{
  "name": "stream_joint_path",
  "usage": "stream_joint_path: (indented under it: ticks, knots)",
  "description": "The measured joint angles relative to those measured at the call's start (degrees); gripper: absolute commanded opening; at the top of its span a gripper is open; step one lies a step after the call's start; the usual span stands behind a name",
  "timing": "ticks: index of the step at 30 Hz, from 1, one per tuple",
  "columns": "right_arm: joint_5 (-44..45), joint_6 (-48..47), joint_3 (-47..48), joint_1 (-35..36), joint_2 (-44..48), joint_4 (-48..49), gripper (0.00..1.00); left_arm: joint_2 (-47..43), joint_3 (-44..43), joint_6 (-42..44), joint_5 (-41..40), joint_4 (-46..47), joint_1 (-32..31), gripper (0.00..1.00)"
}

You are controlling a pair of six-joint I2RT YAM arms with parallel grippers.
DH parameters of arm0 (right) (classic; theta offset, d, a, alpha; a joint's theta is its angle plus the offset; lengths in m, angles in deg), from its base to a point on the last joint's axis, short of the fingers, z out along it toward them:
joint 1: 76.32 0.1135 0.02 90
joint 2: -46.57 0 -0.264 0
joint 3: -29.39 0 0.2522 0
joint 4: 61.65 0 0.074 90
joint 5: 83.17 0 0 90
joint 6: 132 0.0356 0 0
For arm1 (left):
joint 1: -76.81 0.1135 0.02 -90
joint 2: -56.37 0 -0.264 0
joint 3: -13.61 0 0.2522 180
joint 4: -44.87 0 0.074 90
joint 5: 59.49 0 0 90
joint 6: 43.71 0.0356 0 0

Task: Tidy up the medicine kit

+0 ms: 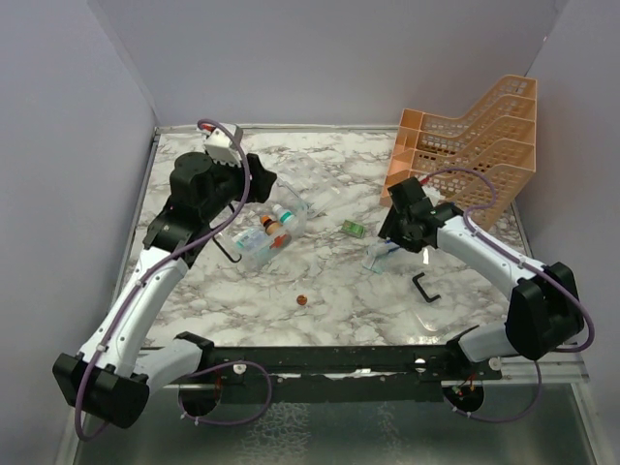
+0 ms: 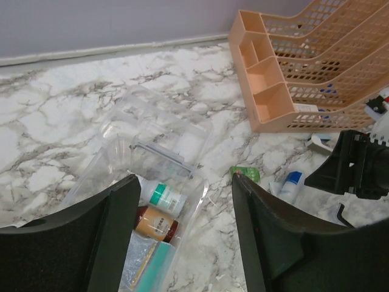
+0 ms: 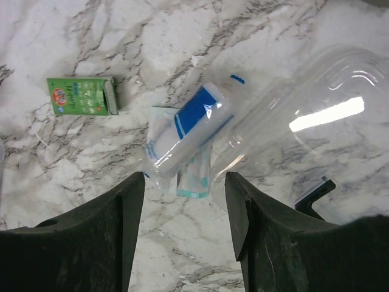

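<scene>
The clear medicine kit box (image 1: 266,232) lies open at centre left and holds small bottles and sachets (image 2: 159,210). My left gripper (image 2: 185,182) is open and empty, hovering over the box's right wall (image 2: 194,201). My right gripper (image 3: 184,182) is open and empty just above a wrapped blue-and-white roll (image 3: 191,131) lying on a teal sachet (image 3: 196,176). The clear lid (image 3: 316,128) lies to the right of the roll, its black handle (image 1: 426,287) loose nearby. A green carton (image 3: 80,96) lies to the left, also seen in the top view (image 1: 354,229).
An orange mesh tiered rack (image 1: 475,145) stands at the back right. A small red-brown item (image 1: 302,300) lies on the marble near the front centre. Grey walls close off the back and sides.
</scene>
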Motion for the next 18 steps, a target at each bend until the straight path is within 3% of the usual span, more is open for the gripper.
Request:
stream_joint_path:
  ticks: [7, 18]
  knots:
    - [-0.48, 6.64, -1.7, -2.86, -0.02, -0.85, 0.57, -4.31, 1.27, 0.83, 0.22, 3.54, 0.0, 0.81]
    - [-2.91, 12.59, -2.38, -7.15, -3.45, -0.42, 0.57, -6.01, 2.47, 1.16, 2.91, 4.87, 0.0, 0.87]
